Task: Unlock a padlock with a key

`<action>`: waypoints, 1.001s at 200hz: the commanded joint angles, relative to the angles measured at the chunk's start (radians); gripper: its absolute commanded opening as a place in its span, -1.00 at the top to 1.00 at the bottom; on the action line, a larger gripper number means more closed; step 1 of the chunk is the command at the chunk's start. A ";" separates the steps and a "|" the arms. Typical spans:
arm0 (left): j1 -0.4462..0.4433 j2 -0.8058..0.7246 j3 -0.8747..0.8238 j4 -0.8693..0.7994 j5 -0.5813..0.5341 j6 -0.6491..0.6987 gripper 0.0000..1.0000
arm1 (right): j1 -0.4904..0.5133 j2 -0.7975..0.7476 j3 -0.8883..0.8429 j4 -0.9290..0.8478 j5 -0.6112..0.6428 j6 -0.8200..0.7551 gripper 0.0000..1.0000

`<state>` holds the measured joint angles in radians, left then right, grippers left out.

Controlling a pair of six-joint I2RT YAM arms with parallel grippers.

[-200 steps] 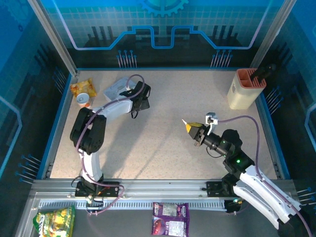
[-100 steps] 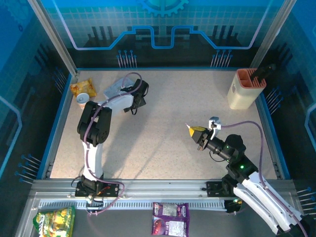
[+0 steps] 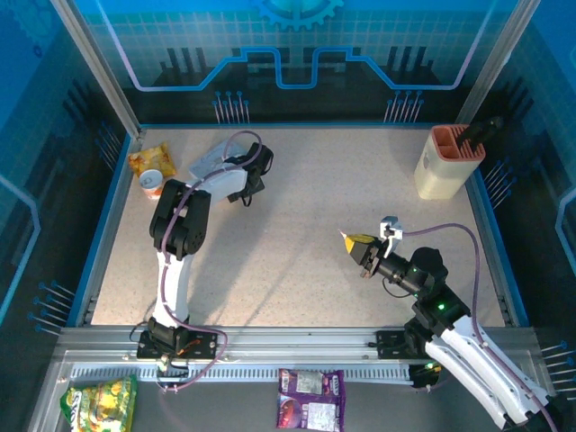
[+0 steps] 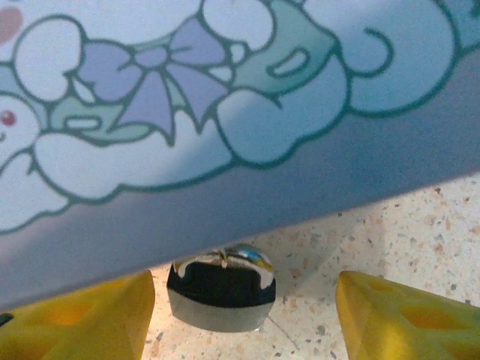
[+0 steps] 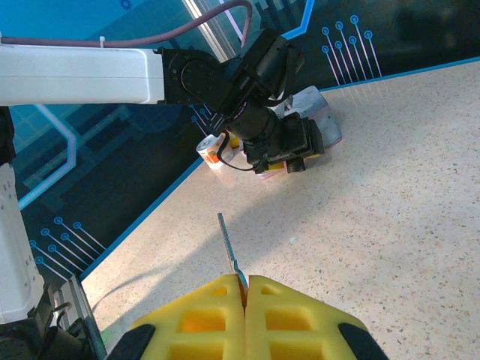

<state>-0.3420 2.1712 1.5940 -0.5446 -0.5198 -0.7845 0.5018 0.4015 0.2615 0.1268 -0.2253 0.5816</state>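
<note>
Left gripper: upper left of top view, jaws wide, yellow fingers either side of padlock, neither touching it. Padlock: bottom centre of left wrist frame, on speckled table, just beside lower edge of cartoon-printed tin. Right gripper: centre right of top view, clamped tight on key. Key blade pokes up-left from fingertips, above table, well apart from padlock.

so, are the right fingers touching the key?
Touching. Right wrist view: the key stands pinched in the seam between the shut right fingers.
</note>
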 commanded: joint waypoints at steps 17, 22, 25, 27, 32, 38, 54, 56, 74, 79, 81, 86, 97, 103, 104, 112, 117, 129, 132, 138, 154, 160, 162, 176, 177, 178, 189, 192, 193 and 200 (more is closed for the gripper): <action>0.024 0.038 0.038 -0.026 -0.016 0.005 -0.21 | -0.018 -0.013 -0.007 -0.001 -0.022 -0.019 1.00; 0.027 0.045 0.047 -0.037 -0.014 0.001 -0.21 | -0.019 -0.013 -0.007 0.000 -0.022 -0.019 1.00; 0.027 0.050 0.053 -0.044 -0.013 -0.001 -0.19 | -0.019 -0.012 -0.006 0.003 -0.021 -0.019 1.00; 0.029 0.052 0.057 -0.047 -0.011 -0.001 -0.18 | -0.019 -0.011 -0.007 0.002 -0.022 -0.019 1.00; 0.029 0.058 0.066 -0.055 -0.009 0.000 -0.14 | -0.019 -0.010 -0.006 0.004 -0.023 -0.019 1.00; 0.029 0.064 0.073 -0.060 -0.009 0.005 -0.11 | -0.020 -0.009 -0.003 0.004 -0.023 -0.019 1.00; 0.029 0.064 0.070 -0.051 -0.011 0.011 -0.06 | -0.022 -0.003 0.003 -0.001 -0.024 -0.022 1.00; 0.029 0.064 0.070 -0.050 -0.012 0.014 -0.06 | -0.022 -0.003 0.002 -0.002 -0.026 -0.021 1.00; 0.029 0.064 0.067 -0.037 -0.008 0.031 0.07 | -0.022 0.002 0.004 -0.005 -0.023 -0.020 1.00; 0.029 0.063 0.067 -0.034 -0.005 0.035 0.11 | -0.022 0.000 0.004 -0.009 -0.020 -0.019 1.00; 0.029 0.064 0.066 -0.031 -0.003 0.038 0.13 | -0.021 0.000 0.004 -0.010 -0.018 -0.019 1.00; 0.028 0.062 0.063 -0.024 0.002 0.043 0.16 | -0.022 0.000 0.006 -0.016 -0.012 -0.017 1.00; 0.026 0.057 0.054 -0.012 0.008 0.052 0.16 | -0.024 -0.001 0.007 -0.028 0.003 -0.013 1.00; 0.023 0.053 0.046 -0.007 0.003 0.054 0.16 | -0.024 0.000 0.009 -0.038 0.015 -0.009 1.00; 0.023 0.052 0.045 -0.006 0.003 0.056 0.16 | -0.024 0.000 0.010 -0.039 0.016 -0.008 1.00; 0.017 0.045 0.034 0.010 0.001 0.070 0.20 | -0.023 0.001 0.013 -0.053 0.033 -0.001 1.00; 0.013 0.038 0.024 0.025 0.002 0.080 0.22 | -0.024 0.000 0.016 -0.066 0.044 0.002 1.00; -0.002 0.022 0.006 0.048 -0.012 0.109 0.25 | -0.023 -0.004 0.024 -0.101 0.078 0.016 1.00; -0.007 0.020 0.004 0.049 -0.018 0.117 0.25 | -0.023 -0.003 0.026 -0.108 0.086 0.019 1.00; -0.014 0.017 0.004 0.047 -0.026 0.132 0.26 | -0.025 -0.005 0.028 -0.126 0.102 0.026 1.00; -0.029 0.008 -0.002 0.036 -0.023 0.149 0.29 | -0.025 -0.017 0.031 -0.161 0.129 0.044 1.00; -0.033 0.001 -0.013 0.040 -0.018 0.151 0.30 | -0.026 -0.022 0.031 -0.169 0.136 0.051 1.00; -0.034 -0.002 -0.018 0.041 -0.016 0.151 0.30 | -0.026 -0.022 0.031 -0.175 0.139 0.053 1.00; -0.045 -0.028 -0.059 0.061 0.014 0.148 0.34 | -0.026 -0.032 0.034 -0.210 0.163 0.076 1.00; -0.045 -0.032 -0.061 0.062 0.015 0.148 0.34 | -0.026 -0.034 0.034 -0.213 0.164 0.078 1.00; -0.047 -0.033 -0.064 0.063 0.017 0.148 0.34 | -0.026 -0.034 0.034 -0.216 0.166 0.080 1.00; -0.063 -0.056 -0.093 0.074 0.030 0.149 0.36 | -0.027 -0.043 0.035 -0.252 0.198 0.104 1.00; -0.068 -0.062 -0.101 0.074 0.033 0.149 0.36 | -0.028 -0.046 0.036 -0.267 0.208 0.112 1.00; -0.069 -0.064 -0.103 0.075 0.034 0.149 0.36 | -0.028 -0.047 0.036 -0.272 0.212 0.114 1.00; -0.082 -0.075 -0.116 0.076 0.043 0.152 0.37 | -0.028 -0.055 0.035 -0.303 0.235 0.136 1.00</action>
<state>-0.3771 2.1662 1.5318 -0.4717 -0.5346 -0.6685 0.4892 0.3744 0.2653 -0.0593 -0.0845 0.6472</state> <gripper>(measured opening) 0.341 0.064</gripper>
